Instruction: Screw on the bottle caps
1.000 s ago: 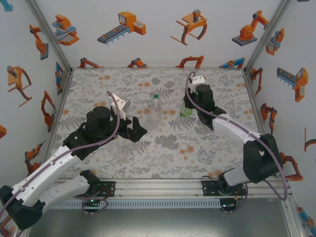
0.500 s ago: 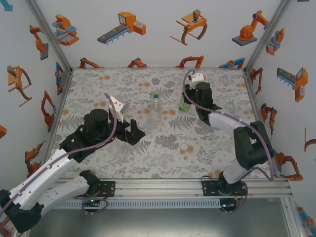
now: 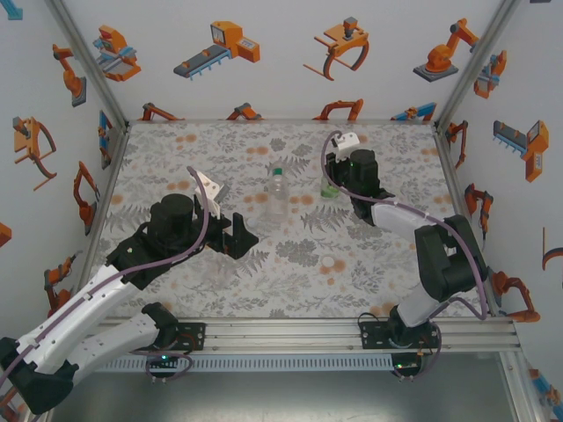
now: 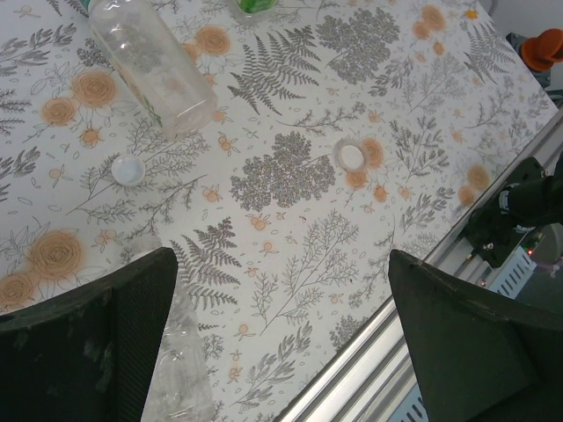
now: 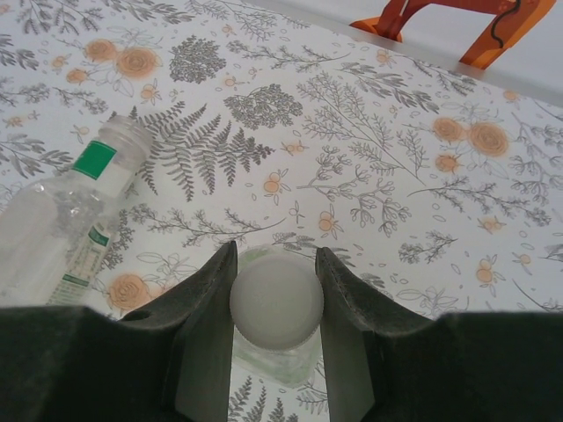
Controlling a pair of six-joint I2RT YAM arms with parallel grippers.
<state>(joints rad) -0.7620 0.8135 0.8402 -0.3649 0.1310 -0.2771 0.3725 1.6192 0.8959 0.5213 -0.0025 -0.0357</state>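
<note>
My right gripper (image 5: 275, 251) is shut on a white bottle cap (image 5: 276, 301), which sits on top of the green-tinted bottle (image 5: 274, 365) standing below it. From above, that gripper (image 3: 332, 183) stands over the green bottle (image 3: 326, 192) at the back right. A clear bottle (image 3: 277, 195) with a green band at its neck lies mid-table, and the same bottle (image 5: 62, 229) lies left of my right fingers. My left gripper (image 4: 281, 264) hangs open over bare table, with another clear bottle (image 4: 180, 352) beside its left finger (image 4: 106, 343). Two loose white caps (image 4: 127, 169) (image 4: 352, 156) lie on the cloth.
One loose cap (image 3: 330, 262) lies between the two arms toward the front. The metal rail (image 3: 281, 330) runs along the near table edge, close under my left gripper (image 3: 239, 236). White walls with orange robot pictures close in the back and sides.
My right wrist has turned with the cap in its grip and that gripper has stayed almost in place. My left arm has barely moved.
</note>
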